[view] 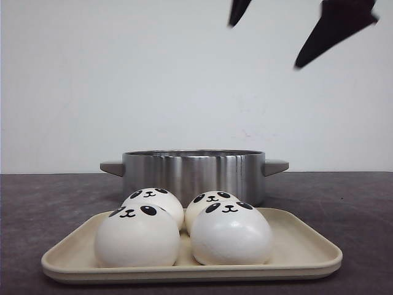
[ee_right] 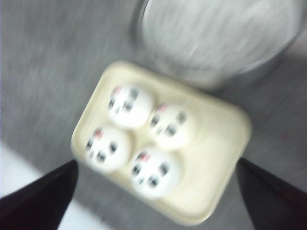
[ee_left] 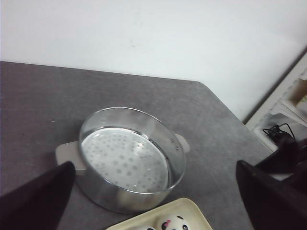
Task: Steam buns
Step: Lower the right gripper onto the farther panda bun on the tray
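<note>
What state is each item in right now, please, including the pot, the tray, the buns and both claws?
Steamer pot: upright on the table, uncovered, nothing on its perforated insert.
Tray: flat on the table in front of the pot, holding all four buns.
Buns: on the tray in a two-by-two cluster, none in the pot.
Left claw: open, holding nothing.
Right claw: open, holding nothing, above the tray.

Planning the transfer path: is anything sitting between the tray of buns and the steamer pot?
Nothing. In the left wrist view only bare grey table separates the pot from the tray corner. The right wrist view, though blurred, agrees: tray and pot sit close together.
</note>
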Robot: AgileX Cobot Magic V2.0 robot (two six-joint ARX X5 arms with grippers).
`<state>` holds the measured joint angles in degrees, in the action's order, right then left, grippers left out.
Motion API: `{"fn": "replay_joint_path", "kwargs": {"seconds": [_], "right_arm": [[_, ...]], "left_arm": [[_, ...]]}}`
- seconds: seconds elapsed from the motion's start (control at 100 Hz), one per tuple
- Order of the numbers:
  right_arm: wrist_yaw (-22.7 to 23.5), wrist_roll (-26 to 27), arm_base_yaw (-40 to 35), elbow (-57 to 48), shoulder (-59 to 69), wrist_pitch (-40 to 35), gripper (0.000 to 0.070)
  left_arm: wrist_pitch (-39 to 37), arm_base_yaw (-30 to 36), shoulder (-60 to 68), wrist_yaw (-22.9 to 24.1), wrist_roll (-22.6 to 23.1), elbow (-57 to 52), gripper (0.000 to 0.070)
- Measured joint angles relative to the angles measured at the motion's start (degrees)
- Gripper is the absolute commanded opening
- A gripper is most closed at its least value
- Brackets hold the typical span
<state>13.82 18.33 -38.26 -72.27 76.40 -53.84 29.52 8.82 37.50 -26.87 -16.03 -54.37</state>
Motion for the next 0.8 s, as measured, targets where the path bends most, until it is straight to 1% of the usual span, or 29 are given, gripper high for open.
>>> {"fn": "replay_joint_path", "kwargs": {"seconds": [0.09, 0.21, 0.3, 0.4, 0.68, 0.77, 0.8], "right_arm": [[0.4, 1.0, -2.0, 0.0, 3.5, 0.1, 0.0594], [0.4, 1.7, -3.8, 0.0, 8.1, 3.3, 0.0594], [-1.7, 2.2, -4.1, 0.0, 12.6, 5.4, 0.0594], [-4.5, 3.1, -4.1, 0.0, 17.7, 6.0, 0.0594], [-4.9, 4.5, -4.0, 0.0, 26.0, 8.4, 0.0593], [-5.9, 4.7, -3.9, 0.0, 27.2, 10.1, 0.0590], [-6.6, 4.8, -3.9, 0.0, 27.5, 10.7, 0.0577]], "left_arm": [[0.3, 1.1, 0.0, 0.0, 0.0, 0.0, 0.0700], [0.8, 2.8, 0.0, 0.0, 0.0, 0.0, 0.0700], [1.4, 3.8, 0.0, 0.0, 0.0, 0.0, 0.0700], [1.7, 4.9, 0.0, 0.0, 0.0, 0.0, 0.0700], [3.3, 7.4, 0.0, 0.0, 0.0, 0.0, 0.0700], [4.2, 7.6, 0.0, 0.0, 0.0, 0.0, 0.0700], [4.5, 7.7, 0.0, 0.0, 0.0, 0.0, 0.0700]]}}
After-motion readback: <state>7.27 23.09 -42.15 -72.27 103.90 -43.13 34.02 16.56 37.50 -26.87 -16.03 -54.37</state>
